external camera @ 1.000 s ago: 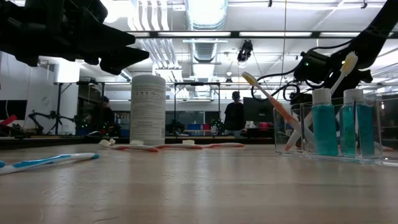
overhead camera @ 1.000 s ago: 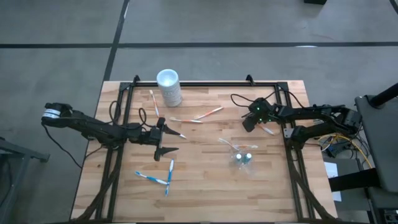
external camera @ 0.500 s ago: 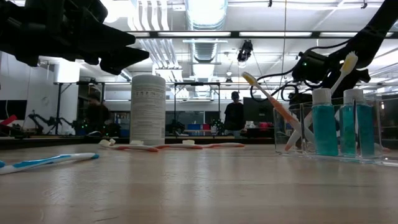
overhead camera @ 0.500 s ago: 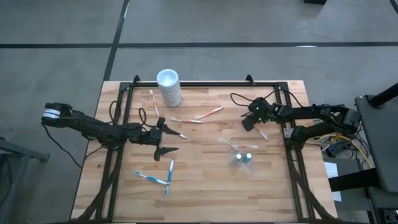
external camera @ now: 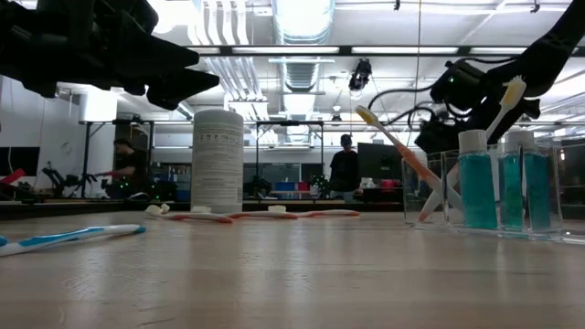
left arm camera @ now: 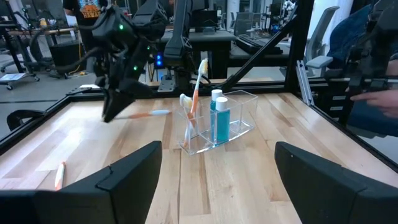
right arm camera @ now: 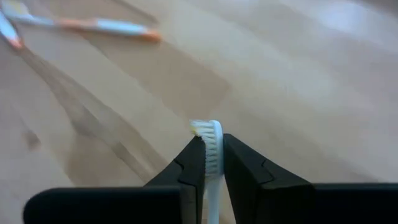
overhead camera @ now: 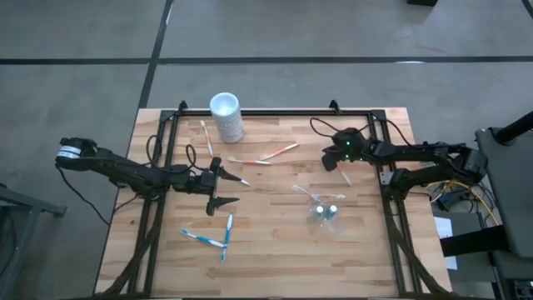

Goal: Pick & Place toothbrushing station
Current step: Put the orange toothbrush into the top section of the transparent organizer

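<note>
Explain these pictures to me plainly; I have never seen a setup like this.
Two dark robot arms work at a wooden table. One camera looks down from above, one sits level with the tabletop, and one rides on each wrist. The right gripper is shut on the head of a white toothbrush, lifted off the table. The left gripper waits open above the table's left half. On the wood stand a clear plastic holder with teal bottles and a tall white cup; orange-and-white toothbrushes and blue-and-white toothbrushes lie loose.
</note>
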Available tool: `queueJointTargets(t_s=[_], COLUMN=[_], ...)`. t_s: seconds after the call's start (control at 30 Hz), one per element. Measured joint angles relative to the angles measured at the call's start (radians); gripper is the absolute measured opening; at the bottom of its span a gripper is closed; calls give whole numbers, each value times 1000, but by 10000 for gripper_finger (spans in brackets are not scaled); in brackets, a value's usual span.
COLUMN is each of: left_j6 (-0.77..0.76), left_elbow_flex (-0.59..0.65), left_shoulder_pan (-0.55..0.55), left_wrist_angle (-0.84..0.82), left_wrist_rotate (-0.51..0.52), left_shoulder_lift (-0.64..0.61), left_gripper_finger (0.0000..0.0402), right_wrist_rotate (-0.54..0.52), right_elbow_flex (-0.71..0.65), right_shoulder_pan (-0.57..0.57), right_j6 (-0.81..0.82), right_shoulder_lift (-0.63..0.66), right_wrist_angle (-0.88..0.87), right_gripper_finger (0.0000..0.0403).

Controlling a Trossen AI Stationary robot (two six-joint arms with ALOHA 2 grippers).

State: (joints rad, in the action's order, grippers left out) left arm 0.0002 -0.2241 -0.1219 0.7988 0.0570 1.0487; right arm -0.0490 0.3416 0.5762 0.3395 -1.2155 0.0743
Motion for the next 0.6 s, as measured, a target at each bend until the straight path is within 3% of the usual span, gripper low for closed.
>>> queueJointTargets(t_s=[0.3,0.6], left_j6=[0,0], left_elbow_flex=[0,0], left_shoulder_pan=[0,0], left_wrist_angle=[0,0], left_wrist_rotate=[0,0], left_shoulder_lift=[0,0], left_gripper_finger=[319,319], right_wrist_rotate=[-9,21], right_elbow_flex=[-10,-56], right_shoulder_pan=[0,0], right_j6=[-4,-104], right_shoulder_lift=[133,315], right_wrist_angle=[119,351], right_gripper_finger=[42,42])
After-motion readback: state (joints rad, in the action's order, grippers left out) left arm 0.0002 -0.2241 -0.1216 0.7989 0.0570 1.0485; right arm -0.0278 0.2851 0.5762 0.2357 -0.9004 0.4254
